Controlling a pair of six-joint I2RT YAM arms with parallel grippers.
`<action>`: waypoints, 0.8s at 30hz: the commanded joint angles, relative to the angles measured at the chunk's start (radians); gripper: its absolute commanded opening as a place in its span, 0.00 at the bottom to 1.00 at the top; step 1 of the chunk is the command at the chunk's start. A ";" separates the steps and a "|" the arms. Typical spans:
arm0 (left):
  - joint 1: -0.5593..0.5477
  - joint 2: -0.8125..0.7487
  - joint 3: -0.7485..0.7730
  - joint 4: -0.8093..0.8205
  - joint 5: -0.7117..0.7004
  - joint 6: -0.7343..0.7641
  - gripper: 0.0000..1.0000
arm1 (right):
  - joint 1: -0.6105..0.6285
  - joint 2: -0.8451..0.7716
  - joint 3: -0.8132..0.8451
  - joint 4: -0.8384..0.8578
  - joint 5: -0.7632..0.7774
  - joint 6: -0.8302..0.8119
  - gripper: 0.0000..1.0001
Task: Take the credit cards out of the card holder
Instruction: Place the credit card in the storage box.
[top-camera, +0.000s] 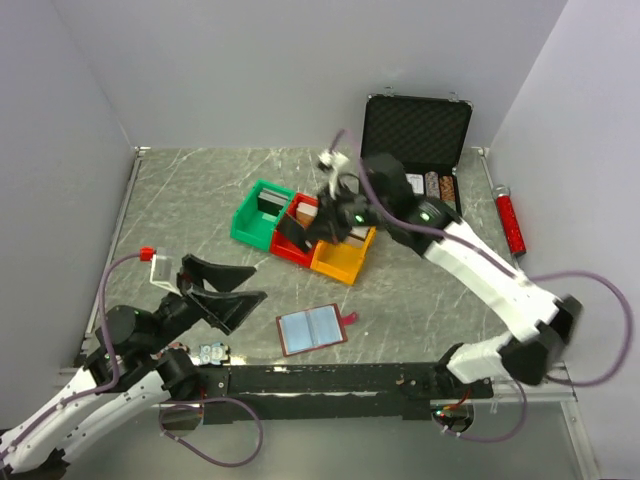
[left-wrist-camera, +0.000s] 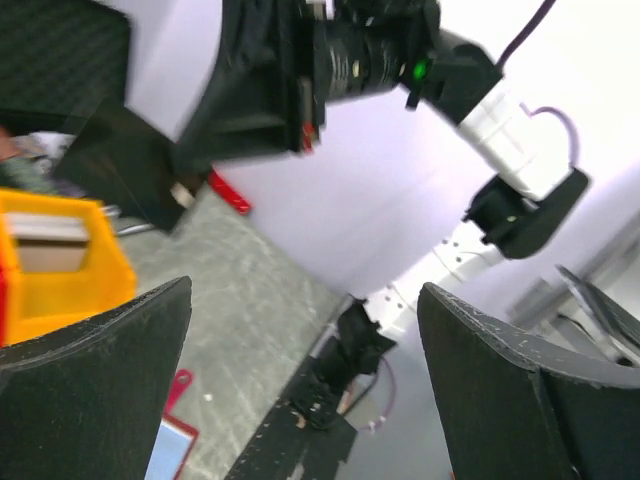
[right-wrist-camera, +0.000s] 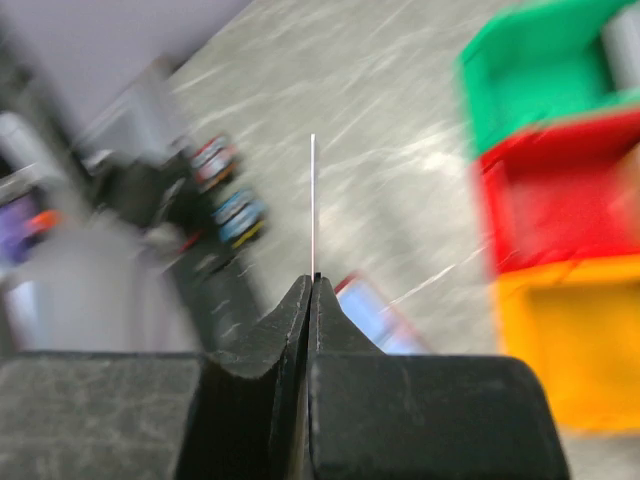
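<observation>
held card (right-wrist-camera: 312, 200): a thin pale card seen edge-on, standing straight up out of the right gripper's tips.
right gripper (right-wrist-camera: 311, 288): fingers pressed together, pinching the bottom edge of the held card; in the top view it hangs over the row of bins.
wallet (top-camera: 312, 330): lying open and flat on the table, well apart from the right gripper. in that gripper's wrist view a blurred corner of it shows just past the fingertips. it lies near the left gripper's fingertips, on the side they point to.
cards in the wallet (top-camera: 300, 330): pale blue-grey faces show on both halves; how many, i cannot tell.
strap tab (top-camera: 349, 319): small and red, sticking out of the wallet edge farthest from the left gripper.
left gripper (top-camera: 258, 284): fingers spread wide with nothing between them, high over the table.
green bin (right-wrist-camera: 540, 70), red bin (right-wrist-camera: 560, 200), orange bin (right-wrist-camera: 560, 340): side by side in a row, to the right of the right gripper's fingers in its wrist view.
case (top-camera: 415, 130): black, lid raised, against the far wall beyond the right arm.
table (top-camera: 200, 200): grey, marbled.
</observation>
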 joint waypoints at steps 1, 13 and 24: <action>0.004 -0.017 0.045 -0.187 -0.175 0.004 0.99 | -0.008 0.240 0.220 0.022 0.148 -0.262 0.00; 0.004 -0.073 0.068 -0.345 -0.338 -0.065 0.99 | -0.036 0.616 0.555 0.081 0.199 -0.459 0.00; 0.004 -0.175 0.076 -0.482 -0.505 -0.132 0.99 | -0.045 0.848 0.711 0.146 0.205 -0.531 0.00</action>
